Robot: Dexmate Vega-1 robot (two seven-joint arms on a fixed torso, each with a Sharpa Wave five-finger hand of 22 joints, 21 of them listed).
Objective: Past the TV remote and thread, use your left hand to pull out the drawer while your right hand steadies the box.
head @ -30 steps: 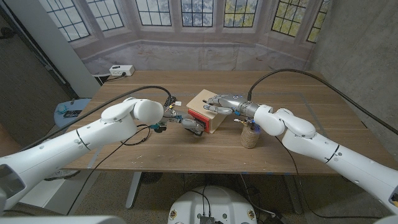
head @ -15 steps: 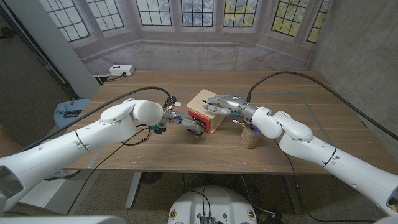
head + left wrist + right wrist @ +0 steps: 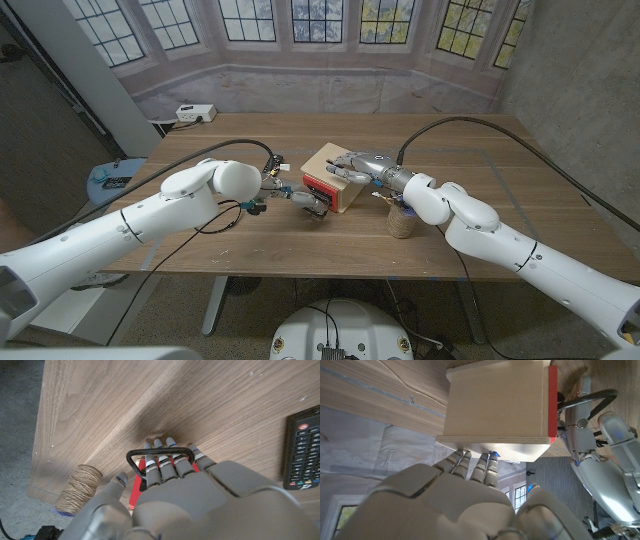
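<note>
- At nine o'clock, just off the desk's (image 3: 470, 235) left edge, a round blue stand (image 3: 108, 180) carries a dark object I cannot make out.
- At about eleven o'clock, on the desk's back left corner, sits a white power strip (image 3: 195, 113) under a bay of leaded windows (image 3: 316, 20); a pale ledge runs below the panes and grey concrete walls close in both sides.
- The desk is wood, a brown grain running side to side, with black cables (image 3: 200, 160) trailing over its left half.
- My left hand (image 3: 310, 203) is just left of centre, its fingers (image 3: 161, 457) hooked through the black wire handle (image 3: 160, 452) on the red drawer (image 3: 320, 188) front; the wrist view shows them curled around the bar, close together.
- The TV remote (image 3: 301, 447) lies flat on the desk; in my left wrist view it is well apart from the handle.
- The wooden box (image 3: 335, 170) stands at the desk's centre, pale on top, its red drawer face turned toward my left hand.
- My right hand (image 3: 360, 165) lies over the box's top from three o'clock, fingers (image 3: 480, 467) held together and resting on the middle of the lid.
- The thread (image 3: 402, 220), a spool of tan twine, stands upright at about four o'clock from the box, just beside my right forearm.
</note>
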